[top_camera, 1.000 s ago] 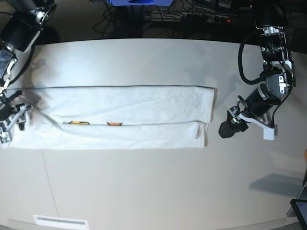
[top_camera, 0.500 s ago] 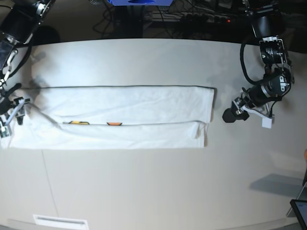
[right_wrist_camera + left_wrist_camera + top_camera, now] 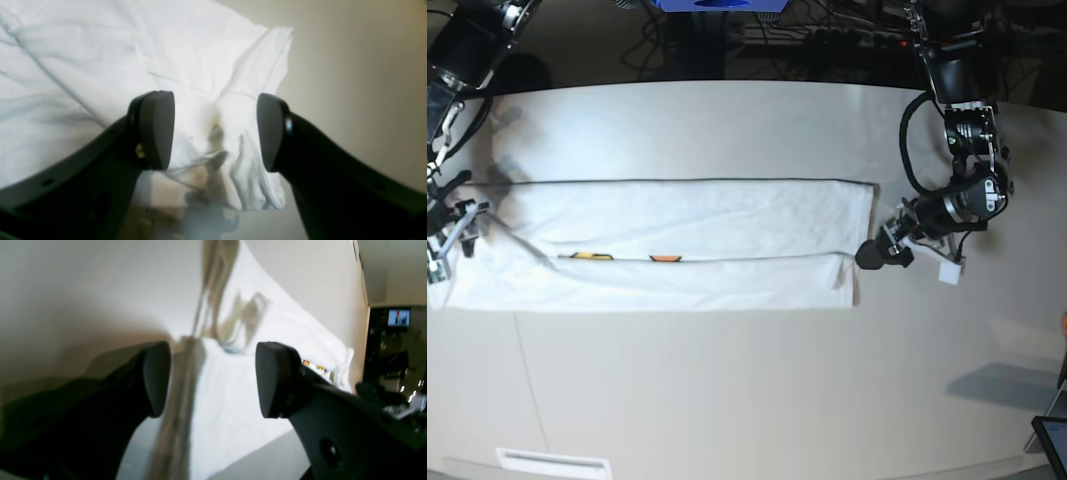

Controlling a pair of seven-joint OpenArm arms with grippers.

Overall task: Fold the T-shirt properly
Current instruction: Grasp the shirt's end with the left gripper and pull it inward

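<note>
The white T-shirt [image 3: 687, 225] lies folded into a long strip across the table, with small orange and yellow print marks [image 3: 665, 258] showing at the fold. My left gripper [image 3: 868, 255] is open at the strip's right end; in the left wrist view [image 3: 210, 380] the shirt [image 3: 230, 413] lies just beyond the blurred fingers. My right gripper [image 3: 449, 248] is at the strip's left end. In the right wrist view it [image 3: 213, 131] is open, its jaws either side of a bunched fold of shirt cloth [image 3: 100, 50].
The beige table [image 3: 747, 390] has a white label [image 3: 552, 462] near its front left edge and a dark screen [image 3: 1052, 440] at the front right corner. Cables and dark equipment [image 3: 827, 35] run behind the table's back edge.
My left gripper has moved lower, from just beside the shirt to its right end. My right gripper has shifted only slightly at the left end. The shirt has not moved.
</note>
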